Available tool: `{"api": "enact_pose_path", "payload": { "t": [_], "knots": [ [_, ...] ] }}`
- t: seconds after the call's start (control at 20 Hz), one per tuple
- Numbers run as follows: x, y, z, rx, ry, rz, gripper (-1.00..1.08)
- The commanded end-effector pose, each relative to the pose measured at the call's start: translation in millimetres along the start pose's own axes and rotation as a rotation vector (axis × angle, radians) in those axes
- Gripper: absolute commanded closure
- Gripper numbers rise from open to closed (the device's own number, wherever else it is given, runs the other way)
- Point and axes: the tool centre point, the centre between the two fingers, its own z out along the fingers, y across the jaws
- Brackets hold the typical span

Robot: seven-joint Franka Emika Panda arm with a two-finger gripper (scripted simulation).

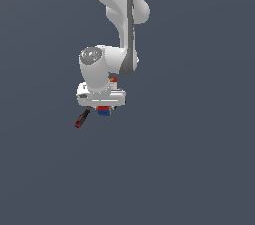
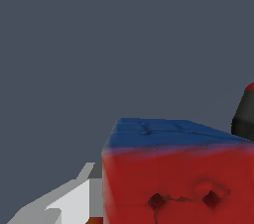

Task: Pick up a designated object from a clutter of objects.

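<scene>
Your gripper sat low over the cube, which filled the wrist view; whether its jaws had closed on it, you couldn't tell. The screwdriver lay just beside the cube.

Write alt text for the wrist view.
A small cube with a red face and a blue face fills the lower part of the frame, very close to the camera. A black screwdriver handle shows at one edge, on a plain grey-blue floor.
</scene>
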Motion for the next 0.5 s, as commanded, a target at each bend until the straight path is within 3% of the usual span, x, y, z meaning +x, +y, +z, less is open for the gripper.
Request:
{"api": "enact_pose_path", "payload": {
  "t": [0.0, 0.45],
  "knots": [
    [-6, -9, -18, 0.0, 0.002, 0.0, 1.08],
    [-32, -43, -85, -0.002, 0.002, 0.0, 1.08]
  ]
}}
